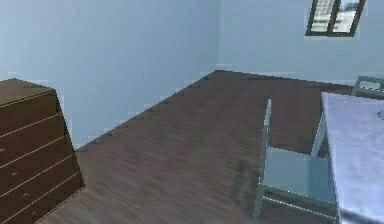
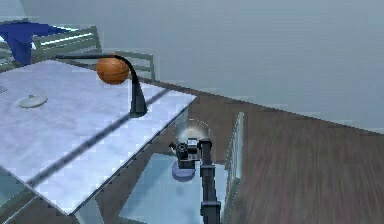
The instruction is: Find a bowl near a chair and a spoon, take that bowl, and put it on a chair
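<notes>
A pale grey chair (image 2: 165, 192) stands by the white table (image 2: 90, 135), its slatted back (image 2: 236, 150) on the right. My arm rises over the seat, and the gripper (image 2: 183, 153) is above it. A round, greyish, see-through bowl-like shape (image 2: 192, 132) sits right at the gripper's far end. A small bluish blob (image 2: 183, 172) lies just below it on the seat. I cannot tell whether the gripper holds anything. In the forward view the same kind of chair (image 1: 290, 165) stands beside the table (image 1: 355, 140).
On the table are an orange ball (image 2: 112, 70), a black curved lamp arm (image 2: 136, 96) and a flat dish (image 2: 33, 101). More chairs (image 2: 70, 42) stand behind, with a blue cloth (image 2: 18, 40). A dark wooden dresser (image 1: 30, 150) is at the forward view's left; open floor (image 1: 170, 140) lies ahead.
</notes>
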Motion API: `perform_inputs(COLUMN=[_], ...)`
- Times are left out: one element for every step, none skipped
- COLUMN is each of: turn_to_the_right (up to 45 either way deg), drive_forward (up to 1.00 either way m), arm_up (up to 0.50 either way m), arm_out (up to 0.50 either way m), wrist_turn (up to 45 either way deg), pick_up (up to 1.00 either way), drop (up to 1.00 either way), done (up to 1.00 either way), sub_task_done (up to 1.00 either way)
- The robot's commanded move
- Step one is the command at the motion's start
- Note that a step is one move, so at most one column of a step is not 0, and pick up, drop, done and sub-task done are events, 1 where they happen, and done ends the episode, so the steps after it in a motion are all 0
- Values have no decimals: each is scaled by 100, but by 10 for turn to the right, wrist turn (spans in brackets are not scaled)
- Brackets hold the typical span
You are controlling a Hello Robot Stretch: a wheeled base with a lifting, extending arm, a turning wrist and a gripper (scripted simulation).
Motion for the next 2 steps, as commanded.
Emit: perform_inputs(turn_to_the_right=[0, 0], drive_forward=[0, 0], arm_up=[-32, 0], arm_out=[0, 0], wrist_turn=[0, 0], pick_up=[0, 0], drop=[0, 100], done=[0, 0], sub_task_done=[0, 0])
